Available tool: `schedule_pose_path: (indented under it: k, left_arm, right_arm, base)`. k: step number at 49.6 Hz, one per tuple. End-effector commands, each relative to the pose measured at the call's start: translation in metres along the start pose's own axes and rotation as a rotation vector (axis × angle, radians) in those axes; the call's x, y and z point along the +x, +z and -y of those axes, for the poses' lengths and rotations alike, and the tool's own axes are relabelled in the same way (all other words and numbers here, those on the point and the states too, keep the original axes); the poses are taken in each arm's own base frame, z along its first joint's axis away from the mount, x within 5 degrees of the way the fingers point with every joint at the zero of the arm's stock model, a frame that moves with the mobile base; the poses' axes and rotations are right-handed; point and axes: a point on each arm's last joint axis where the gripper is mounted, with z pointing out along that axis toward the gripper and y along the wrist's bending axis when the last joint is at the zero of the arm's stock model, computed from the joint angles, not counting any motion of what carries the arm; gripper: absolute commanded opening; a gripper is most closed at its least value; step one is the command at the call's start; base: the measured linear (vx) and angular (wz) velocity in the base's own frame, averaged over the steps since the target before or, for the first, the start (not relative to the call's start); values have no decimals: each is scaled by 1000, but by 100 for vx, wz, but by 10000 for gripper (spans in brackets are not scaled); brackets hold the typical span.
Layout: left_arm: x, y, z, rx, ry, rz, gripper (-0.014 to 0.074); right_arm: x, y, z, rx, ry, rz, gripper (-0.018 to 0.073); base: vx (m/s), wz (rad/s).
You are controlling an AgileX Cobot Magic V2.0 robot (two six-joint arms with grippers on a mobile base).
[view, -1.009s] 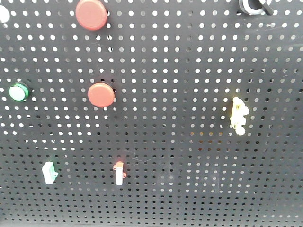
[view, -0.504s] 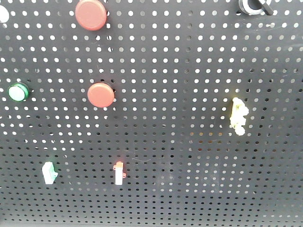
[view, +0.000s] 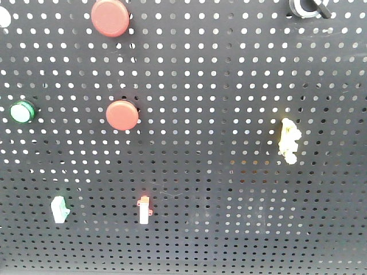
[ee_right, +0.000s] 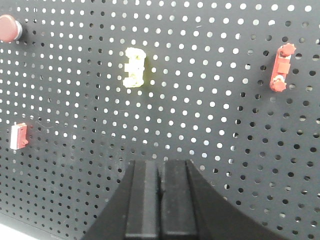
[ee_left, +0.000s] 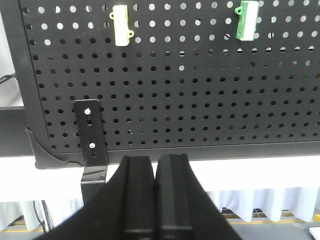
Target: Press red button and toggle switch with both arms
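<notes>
Left gripper [ee_left: 155,195] at bottom centre of its wrist view, fingers pressed together, nothing held; it faces the pegboard's [ee_left: 200,100] lower edge. Right gripper [ee_right: 161,200] likewise closed and empty, bottom centre, aimed at the board below the yellow lever [ee_right: 135,67].

Front view matches half a second and a second back: nothing pressed or flipped, so both steps look pending.

Red button [view: 110,17] sits upper left, cut by the top edge. Toggle switch [view: 307,7] sits upper right, partly cropped. Neither arm is near either.
</notes>
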Motion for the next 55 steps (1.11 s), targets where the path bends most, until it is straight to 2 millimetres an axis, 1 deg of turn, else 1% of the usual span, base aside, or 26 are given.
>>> schedule_pose_path:
  k: [1, 4, 10, 14, 18, 21, 23, 28, 31, 36, 39, 44, 55]
  left_arm:
    - [3, 0, 0, -3, -6, 66, 2]
    - [3, 0, 0, -3, -6, 66, 2]
    - [3, 0, 0, -3, -6, 66, 2]
    - [3, 0, 0, -3, -6, 66, 2]
    - [3, 0, 0, -3, -6, 66, 2]
    - [3, 0, 0, -3, -6, 66, 2]
    - [3, 0, 0, -3, -6, 66, 2]
    - [3, 0, 0, -3, -6, 66, 2]
    - [3, 0, 0, -3, -6, 66, 2]
    - [3, 0, 0, -3, -6, 66, 2]
    - [3, 0, 0, -3, -6, 66, 2]
    - [3, 0, 0, -3, -6, 67, 2]
    - [3, 0, 0, -3, -6, 67, 2]
  right_arm:
    - [-13, 0, 5, 49, 1, 65, -3]
    - [-13, 0, 5, 50, -4, 65, -3]
    - [-10, 0, 5, 50, -84, 31, -3]
    - [-4, 0, 5, 49, -59, -44, -3]
    - [5, 1, 8, 122, -19, -111, -3]
    - [15, 2, 12, 203, -11, -116, -3]
    - [23, 2, 14, 261, -5, -90, -3]
    - [48, -1, 17, 359, 17, -28, -3]
    - [69, -4, 16, 386, 31, -8, -3]
    - [94, -7, 14, 383, 27, 0, -3]
    - [97, -6, 13, 371, 32, -71, -3]
    - [102, -7, 12, 363, 14, -118, -3]
    - [105, -7, 12, 360, 18, -141, -3]
  base:
    - [0, 0]
    - [0, 0]
    - [0, 0]
    - [0, 0]
    - [0, 0]
    - [0, 0]
    - [0, 0]
    - [0, 0]
    - [0, 0]
    - [0, 0]
    - [0, 0]
    - [0, 0]
    - [0, 0]
